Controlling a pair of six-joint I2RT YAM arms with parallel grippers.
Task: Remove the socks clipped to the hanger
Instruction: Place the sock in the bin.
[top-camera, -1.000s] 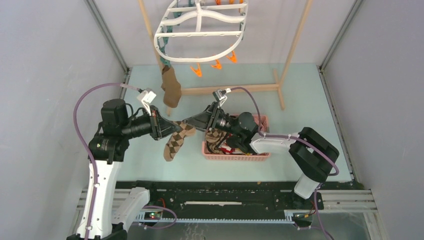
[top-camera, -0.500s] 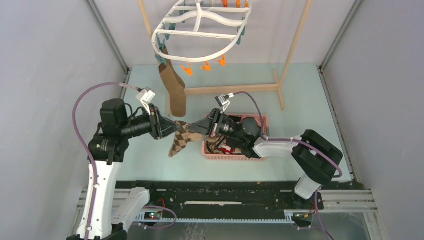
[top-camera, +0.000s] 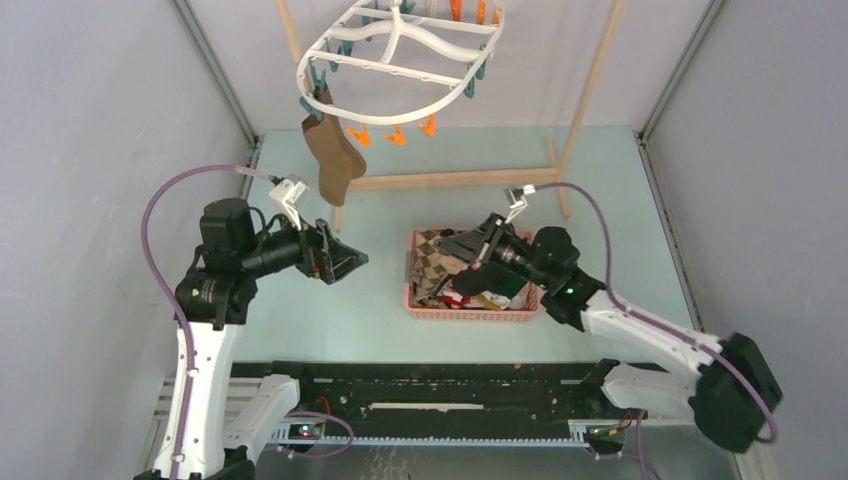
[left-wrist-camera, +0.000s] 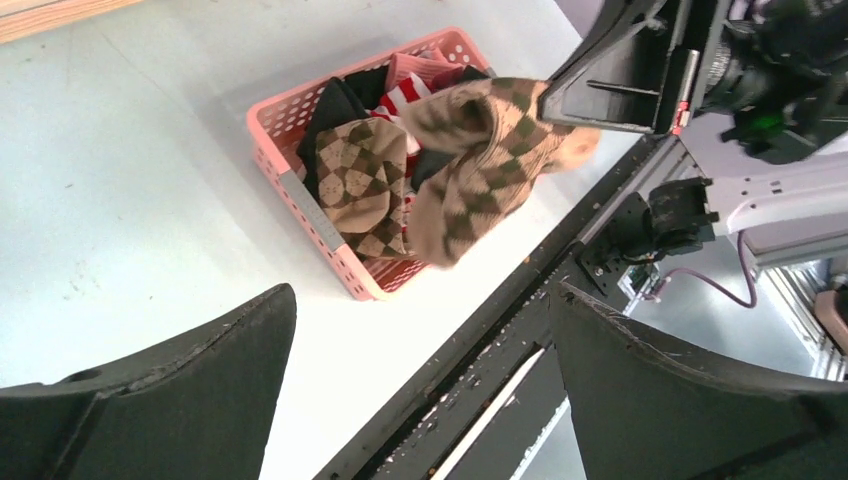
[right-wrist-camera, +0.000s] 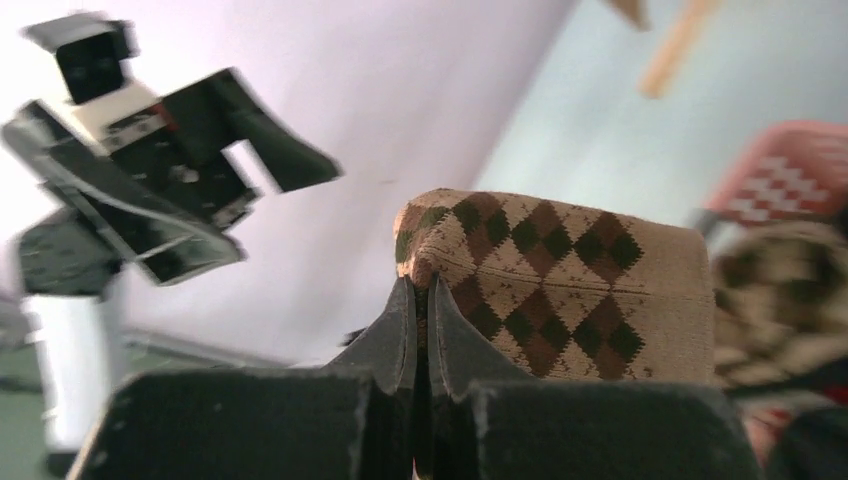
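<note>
Across the whole floor of the cell, pale green worktop (top-camera: 620, 200), grey walls on L and R sides, black rail along near edge. Widest bare stretch is R of the basket out to the R wall; a second bare patch sits btwn L tool and basket, and a strip runs behind the rack's low bar.

Wooden rack (top-camera: 450, 180) stands at the far side, posts leaning up out of view, low bar parallel to far edge. White hanger (top-camera: 400, 62) hangs high btwn the posts, tilted, w/ orange pegs (top-camera: 395, 135) dangling off its near rim. One tan-brown sock (top-camera: 330, 150) is pegged at the hanger's L edge and hangs free, toe above the worktop near the rack's L post.

L arm reaches in from L side; L tool (top-camera: 348, 260) is released, fingers spread wide, nothing btwn them, pointing toward the basket w/ bare worktop below. R arm stretches low from near R corner; R tool (right-wrist-camera: 417, 295) is clenched on argyle sock (right-wrist-camera: 560, 270), pinching a fold at its edge. That sock hangs over the basket's L end, lower part drooping onto the pile.

Pink basket (top-camera: 470, 313) sits mid-worktop, near the near edge, holding more socks: another argyle (left-wrist-camera: 360, 180), red-and-white striped (left-wrist-camera: 410, 90), black (left-wrist-camera: 330, 105).
</note>
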